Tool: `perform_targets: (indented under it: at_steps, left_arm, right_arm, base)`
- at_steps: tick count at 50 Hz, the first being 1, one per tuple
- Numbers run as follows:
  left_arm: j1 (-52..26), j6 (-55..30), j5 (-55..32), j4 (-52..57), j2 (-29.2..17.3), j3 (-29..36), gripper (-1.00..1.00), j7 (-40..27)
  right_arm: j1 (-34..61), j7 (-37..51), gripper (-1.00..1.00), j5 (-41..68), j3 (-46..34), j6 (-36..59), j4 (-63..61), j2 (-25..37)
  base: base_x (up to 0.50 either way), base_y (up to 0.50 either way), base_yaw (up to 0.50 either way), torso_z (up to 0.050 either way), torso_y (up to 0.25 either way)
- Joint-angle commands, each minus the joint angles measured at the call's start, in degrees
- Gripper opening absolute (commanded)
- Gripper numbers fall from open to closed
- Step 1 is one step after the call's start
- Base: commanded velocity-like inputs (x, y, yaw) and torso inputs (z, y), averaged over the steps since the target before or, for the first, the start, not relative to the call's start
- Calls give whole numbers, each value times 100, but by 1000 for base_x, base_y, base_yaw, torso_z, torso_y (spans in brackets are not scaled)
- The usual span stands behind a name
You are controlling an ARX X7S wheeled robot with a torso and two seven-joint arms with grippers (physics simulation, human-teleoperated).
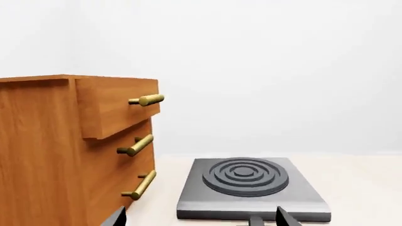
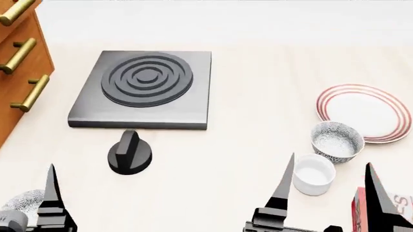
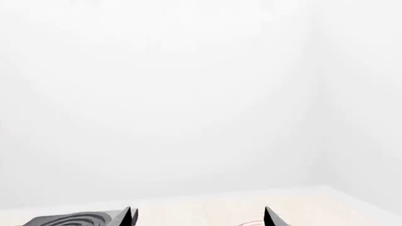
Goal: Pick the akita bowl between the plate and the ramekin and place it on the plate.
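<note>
The speckled grey-and-white akita bowl (image 2: 337, 140) stands on the counter between the red-ringed white plate (image 2: 363, 112) behind it and the plain white ramekin (image 2: 314, 174) in front of it. My right gripper (image 2: 330, 191) is open with nothing in it. It hovers near the counter's front, and its fingers frame the ramekin in the head view. In the right wrist view this gripper (image 3: 201, 219) looks at a white wall, and a faint sliver of the plate's rim (image 3: 251, 222) shows. My left gripper (image 1: 201, 219) is open and empty, facing the hob.
A dark hob (image 2: 145, 89) with raised rings lies at centre left, with a black knob (image 2: 129, 154) in front of it. A wooden drawer cabinet (image 2: 19, 63) with brass handles stands at the left. A second speckled bowl (image 2: 22, 200) and a red box (image 2: 359, 212) sit at the front corners.
</note>
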Motion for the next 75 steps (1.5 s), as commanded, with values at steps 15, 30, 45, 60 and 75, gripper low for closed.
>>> perform_targets:
  at_steps: [15, 30, 45, 60, 75]
  left_arm:
    - [103, 230, -120, 321, -52, -163, 100, 57]
    - [132, 326, -242, 397, -119, -193, 100, -28]
    - [155, 365, -318, 396, -190, -199, 100, -108]
    - [-345, -1313, -1069, 1482, -648, -605, 100, 26]
    - [-689, -2514, -1508, 2020, -1033, -463, 100, 184]
  right_arm:
    - [-107, 81, 100, -84, 205, -173, -520, 58]
    - [-128, 208, 100, -202, 168, -295, -565, 132]
    - [-184, 302, 100, -171, 181, -486, -588, 164]
    - [376, 160, 100, 1305, 820, 1683, -1631, 985]
    - [1063, 155, 100, 2496, 939, 3250, -2264, 1580]
  base:
    - [500, 0, 0, 0, 0]
    - [500, 0, 0, 0, 1]
    - [500, 0, 0, 0, 0]
    - [67, 0, 0, 0, 0]
    - [-92, -342, 0, 0, 0]
